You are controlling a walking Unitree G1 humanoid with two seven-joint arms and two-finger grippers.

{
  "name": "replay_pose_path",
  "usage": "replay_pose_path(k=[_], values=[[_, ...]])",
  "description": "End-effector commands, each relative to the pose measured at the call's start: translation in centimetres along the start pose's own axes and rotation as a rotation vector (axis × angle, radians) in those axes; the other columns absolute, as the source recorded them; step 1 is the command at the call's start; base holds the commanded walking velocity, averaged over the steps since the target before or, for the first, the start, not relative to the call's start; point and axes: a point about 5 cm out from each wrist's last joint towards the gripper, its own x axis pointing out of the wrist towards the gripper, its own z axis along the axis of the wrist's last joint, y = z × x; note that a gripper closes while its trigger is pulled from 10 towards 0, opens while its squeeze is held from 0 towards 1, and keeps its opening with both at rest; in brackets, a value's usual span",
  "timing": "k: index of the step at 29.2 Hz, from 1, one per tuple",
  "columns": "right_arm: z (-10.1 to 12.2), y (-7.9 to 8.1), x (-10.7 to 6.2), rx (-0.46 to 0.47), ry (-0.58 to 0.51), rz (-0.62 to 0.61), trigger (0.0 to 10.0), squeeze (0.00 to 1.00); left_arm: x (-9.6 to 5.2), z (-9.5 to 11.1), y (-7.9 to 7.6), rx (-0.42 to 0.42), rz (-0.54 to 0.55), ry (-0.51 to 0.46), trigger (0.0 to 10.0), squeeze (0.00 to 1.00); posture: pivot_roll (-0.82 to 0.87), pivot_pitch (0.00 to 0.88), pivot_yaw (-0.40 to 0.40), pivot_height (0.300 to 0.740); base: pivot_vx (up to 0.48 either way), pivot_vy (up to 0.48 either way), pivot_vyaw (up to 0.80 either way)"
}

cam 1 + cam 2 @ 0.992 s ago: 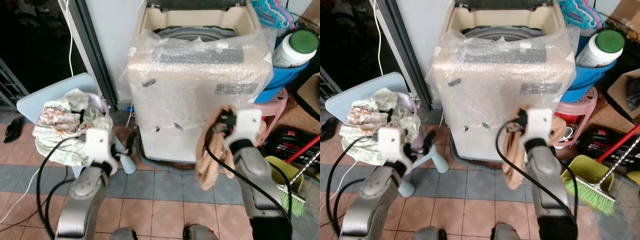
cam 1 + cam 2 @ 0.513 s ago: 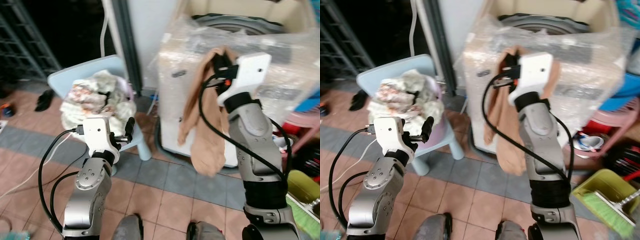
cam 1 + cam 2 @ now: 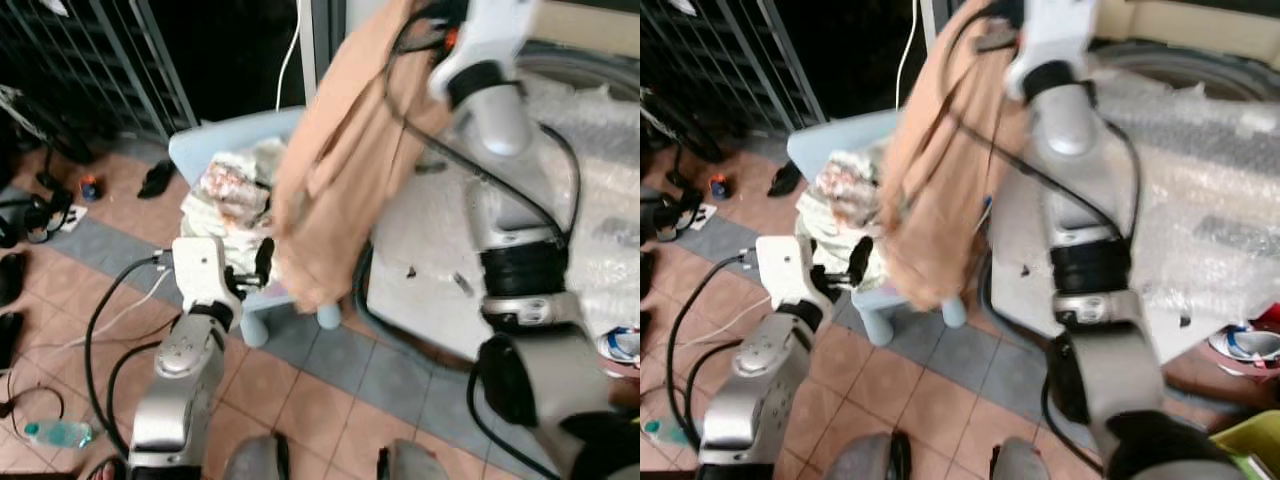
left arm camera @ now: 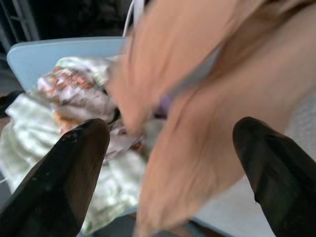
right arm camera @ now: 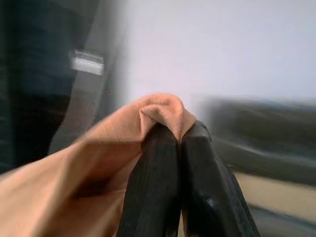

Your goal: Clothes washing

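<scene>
The right hand (image 5: pixel 178 136) is up high, and its two black fingers (image 5: pixel 153 187) are squeezed tight on a fold of a tan cloth (image 3: pixel 340 160). The tan cloth hangs down long and loose from the right hand, in front of the washing machine (image 3: pixel 590 230). The washing machine is wrapped in bubble wrap, and part of the round opening on its top can be seen. The bottom of the tan cloth dangles over a little light blue chair (image 3: pixel 215 150) that stands just beside the washing machine. A pile of clothes (image 3: pixel 230 195) with green and orange patterns lies on the chair seat. The left hand (image 4: pixel 170 163) is held low, near the front of the chair, and its two black fingers (image 4: pixel 74 173) are spread wide apart with nothing between them. From the left wrist, the tan cloth hangs just past the fingers and the pile of clothes sits behind it. The floor (image 3: pixel 330 370) is made of pink and grey tiles. A white cable (image 3: pixel 290 50) runs down the wall behind the chair. A few dark shoes (image 3: pixel 155 180) lie on the floor near a dark metal gate (image 3: pixel 110 60).
</scene>
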Motion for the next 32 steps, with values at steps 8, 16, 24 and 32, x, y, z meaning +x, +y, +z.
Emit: replay_pose_path(k=[8,16,24,32], values=[[-0.9,-4.0,0.3,-0.027,0.025,-0.187,10.0,0.00,0.1,-0.4,1.1,-0.004,0.054,0.012,10.0,0.00,-0.01,0.073,0.048,0.740,0.308,0.000,-0.17],[0.4,-8.8,0.6,-0.120,-0.043,-0.447,10.0,0.00,0.5,-0.6,1.1,-0.008,0.059,0.029,10.0,0.00,-0.02,0.066,0.051,0.740,0.000,0.000,-0.79],[-0.8,-7.2,0.9,-0.106,-0.014,-0.318,10.0,0.00,0.7,-0.3,1.2,-0.014,0.056,-0.001,10.0,0.00,-0.02,0.061,0.042,0.740,0.000,0.000,-0.60],[-3.4,-1.5,-0.3,-0.012,0.046,-0.012,10.0,0.00,0.6,-0.3,1.4,-0.015,0.066,-0.006,10.0,0.00,-0.02,0.059,0.043,0.740,0.237,0.000,0.00]])
